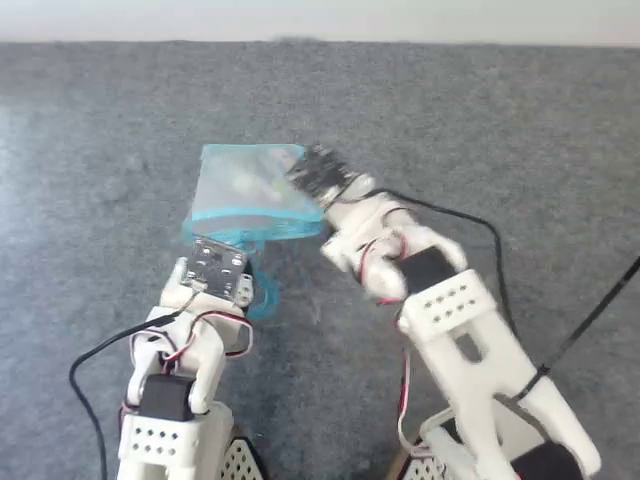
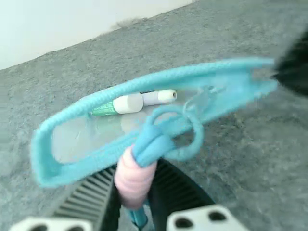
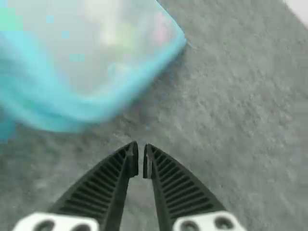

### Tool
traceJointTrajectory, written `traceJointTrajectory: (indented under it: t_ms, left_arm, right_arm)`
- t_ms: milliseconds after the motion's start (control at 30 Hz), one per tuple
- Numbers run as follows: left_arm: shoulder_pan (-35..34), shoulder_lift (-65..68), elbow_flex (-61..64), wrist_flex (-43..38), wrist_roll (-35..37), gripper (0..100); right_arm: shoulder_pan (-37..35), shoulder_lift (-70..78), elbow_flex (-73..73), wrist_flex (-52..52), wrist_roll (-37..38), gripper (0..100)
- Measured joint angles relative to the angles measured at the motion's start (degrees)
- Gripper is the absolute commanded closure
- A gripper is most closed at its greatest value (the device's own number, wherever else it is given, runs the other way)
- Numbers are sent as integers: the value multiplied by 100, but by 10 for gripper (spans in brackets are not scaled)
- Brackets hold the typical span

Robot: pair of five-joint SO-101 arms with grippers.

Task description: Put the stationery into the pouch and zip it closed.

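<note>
Turquoise-trimmed clear pouch (image 2: 77,137) gapes open, stationery (image 2: 131,102) inside.

Open tabletop (image 1: 520,130) lies right of and beyond the right end effector (image 3: 138,156), while the pouch (image 1: 245,195) blocks its left side.

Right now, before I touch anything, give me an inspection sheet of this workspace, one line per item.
Surface: grey carpet-like mat.
Job's things: blue see-through pouch, with a white and green pen inside; it is unzipped.
Clutter: nothing seen.
Grippers: left gripper shut on the pouch's loop and a pink piece; right gripper shut, holding nothing, close to the pouch.
Cables: black cable on the mat by the left arm; second black cable over the right arm.
Surroundings: pale wall behind.
</note>
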Motion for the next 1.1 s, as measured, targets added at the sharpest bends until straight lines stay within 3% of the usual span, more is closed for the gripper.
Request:
traceJointTrajectory:
  t_ms: [300,500,767,900,1100]
  left_arm:
    - [-44,0,0,0,0,991]
    - [-44,0,0,0,9,991]
    - [-44,0,0,0,9,991]
    - [-44,0,0,0,9,991]
    - [-44,0,0,0,9,991]
  right_arm:
    - [211,9,0,141,9,949]
    - [-1037,9,0,466,35,758]
    - [-1380,-598,589,466,299,765]
    - [-1670,-1389,1081,-18,343,764]
    - [-1697,-1222,1073,-457,360,764]
